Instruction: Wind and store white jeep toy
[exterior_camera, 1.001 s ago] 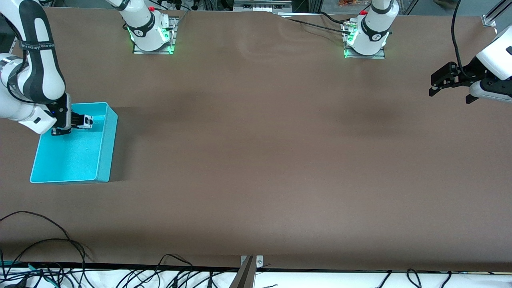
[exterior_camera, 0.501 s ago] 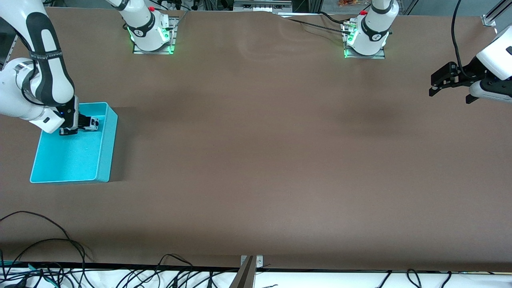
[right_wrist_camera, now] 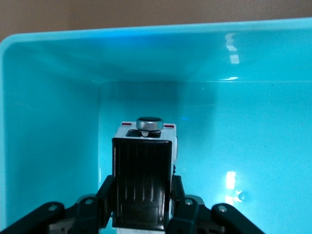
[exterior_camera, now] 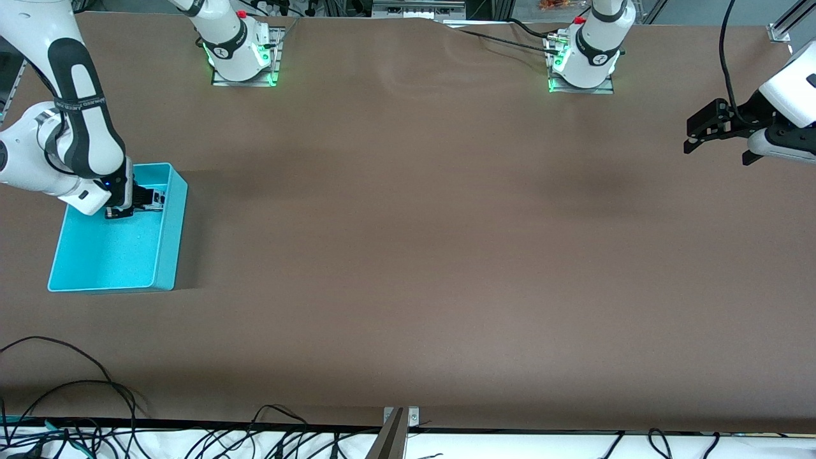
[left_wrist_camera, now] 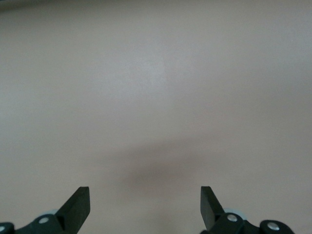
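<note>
Storing step, near its end by my reading. My right hand (exterior_camera: 155, 199) holds the white jeep toy (exterior_camera: 157, 199) clamped between its fingers, inside the cyan bin (exterior_camera: 167, 255), at the bin's end farthest from the front camera and close to the wall facing the middle of the bench (exterior_camera: 414, 255).

Right wrist view: jeep toy (right_wrist_camera: 146, 165) sits upright between my fingers (right_wrist_camera: 108, 195), black roof toward the lens, small round knob on its end pointing at the bin (right_wrist_camera: 48, 122) wall. Whether its wheels touch the bin floor I cannot tell.

Next move, as I judge it: lower until it rests, spread the fingers just enough to free it, lift straight up so nothing drags the toy or catches the rim.

My left hand (exterior_camera: 698, 135) waits, well apart from the bin, over bare bench at the left arm's end. Fingers (left_wrist_camera: 78, 207) spread wide, holding nothing.
</note>
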You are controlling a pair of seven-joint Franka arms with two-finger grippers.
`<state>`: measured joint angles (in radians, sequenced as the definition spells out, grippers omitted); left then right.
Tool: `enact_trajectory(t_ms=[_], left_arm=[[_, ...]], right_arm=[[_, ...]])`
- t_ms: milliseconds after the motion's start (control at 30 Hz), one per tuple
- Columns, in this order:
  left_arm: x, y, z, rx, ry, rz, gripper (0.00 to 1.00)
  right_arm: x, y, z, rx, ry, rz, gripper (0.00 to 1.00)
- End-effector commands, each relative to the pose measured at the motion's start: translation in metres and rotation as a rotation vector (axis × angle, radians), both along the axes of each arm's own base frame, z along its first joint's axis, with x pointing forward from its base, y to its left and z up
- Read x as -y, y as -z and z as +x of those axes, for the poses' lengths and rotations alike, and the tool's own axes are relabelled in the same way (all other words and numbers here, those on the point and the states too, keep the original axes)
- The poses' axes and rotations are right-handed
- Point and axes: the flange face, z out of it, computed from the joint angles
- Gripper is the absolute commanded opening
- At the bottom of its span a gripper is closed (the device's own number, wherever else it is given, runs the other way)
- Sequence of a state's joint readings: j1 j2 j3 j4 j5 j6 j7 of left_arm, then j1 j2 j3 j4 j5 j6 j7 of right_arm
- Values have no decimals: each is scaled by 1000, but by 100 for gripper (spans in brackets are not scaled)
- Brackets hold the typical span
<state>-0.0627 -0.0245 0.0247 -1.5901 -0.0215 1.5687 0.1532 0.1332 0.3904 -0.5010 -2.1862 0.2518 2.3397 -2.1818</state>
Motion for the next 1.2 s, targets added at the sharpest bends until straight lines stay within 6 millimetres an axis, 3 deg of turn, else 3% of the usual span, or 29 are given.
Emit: enact_trajectory(t_ms=[0,267,534,768,1001,1168], left_arm=[[1,-6,2,-6,15,11,100],[1,-6,2,-6,15,11,100],[1,-6,2,-6,16,11,100],[1,-6,2,-6,15,11,100],[1,-6,2,-6,15,11,100],[1,-6,2,-6,16,11,100]], right_arm=[[4,-2,1,31,18,32,100],[2,-12,8,45,12,41,100],[-4,-49,34,6,0,102,100],[-16,-101,65,-24,47,126,100],[-27,-153,80,-94,204,112,100],[-46,-188,88,-132,333,94,100]])
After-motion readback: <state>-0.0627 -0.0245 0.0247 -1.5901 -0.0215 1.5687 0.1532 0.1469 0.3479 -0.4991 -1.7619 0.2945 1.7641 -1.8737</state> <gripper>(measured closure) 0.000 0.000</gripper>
